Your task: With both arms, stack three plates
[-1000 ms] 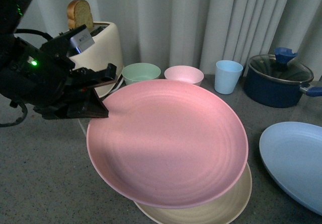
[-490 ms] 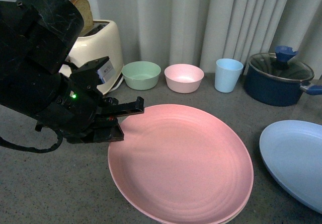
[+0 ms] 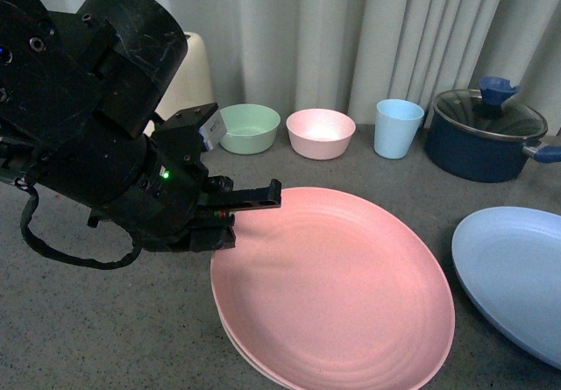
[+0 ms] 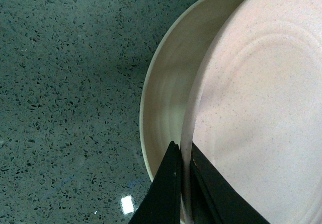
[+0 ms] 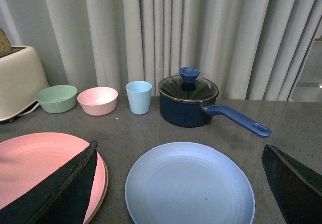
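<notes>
Risk ahead: dragging both plates sideways. Left gripper (image 4: 184, 153) clamped on pink plate (image 3: 337, 289) rim, pink plate lying slightly off-centre on beige plate (image 4: 166, 93). Must release fully before withdrawing. Blue plate (image 5: 188, 189) apart on counter (image 3: 88, 320), below wide-open right gripper (image 5: 178, 146).

It is looking like a kitchen: a toaster (image 5: 15, 83), a blue pot (image 5: 187, 108), bowls (image 5: 97, 100), a cup (image 5: 139, 97), a pink plate (image 5: 35, 166) and a blue plate (image 5: 188, 189) are sitting on a grey desk (image 5: 297, 118), with curtains (image 5: 166, 32) hanging behind.
</notes>
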Controlling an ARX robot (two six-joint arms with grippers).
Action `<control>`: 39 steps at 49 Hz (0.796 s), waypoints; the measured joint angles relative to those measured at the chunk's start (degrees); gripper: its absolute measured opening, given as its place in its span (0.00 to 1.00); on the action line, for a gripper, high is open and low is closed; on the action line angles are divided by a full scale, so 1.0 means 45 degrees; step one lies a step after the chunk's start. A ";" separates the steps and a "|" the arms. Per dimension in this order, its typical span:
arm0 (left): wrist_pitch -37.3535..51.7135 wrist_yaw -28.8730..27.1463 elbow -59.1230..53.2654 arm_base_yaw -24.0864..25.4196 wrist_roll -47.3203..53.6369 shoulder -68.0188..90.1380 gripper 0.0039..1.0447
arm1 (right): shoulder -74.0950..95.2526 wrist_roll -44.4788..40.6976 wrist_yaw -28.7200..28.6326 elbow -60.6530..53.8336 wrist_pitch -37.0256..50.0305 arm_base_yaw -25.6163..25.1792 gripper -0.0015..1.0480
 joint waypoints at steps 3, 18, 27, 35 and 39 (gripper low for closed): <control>-0.0005 -0.0058 0.0029 -0.0019 -0.0015 0.0053 0.04 | 0.0000 0.0000 0.0000 0.0000 0.0000 0.0000 0.93; 0.1141 0.0845 -0.0563 0.0957 -0.1180 -0.1151 0.65 | -0.0005 0.0000 0.0000 0.0000 0.0000 0.0000 0.93; 0.4099 -0.0408 -0.3662 0.3181 -0.1088 -0.4945 0.93 | -0.0005 0.0000 0.0000 0.0000 0.0000 0.0000 0.93; 0.4231 -0.0661 -0.4600 0.3463 -0.0515 -0.6096 0.93 | 0.0000 0.0000 -0.0010 0.0000 0.0005 0.0000 0.93; 0.6397 -0.1865 -0.5294 0.3293 0.0257 -0.5770 0.87 | 0.0000 0.0000 -0.0005 0.0000 0.0000 0.0000 0.93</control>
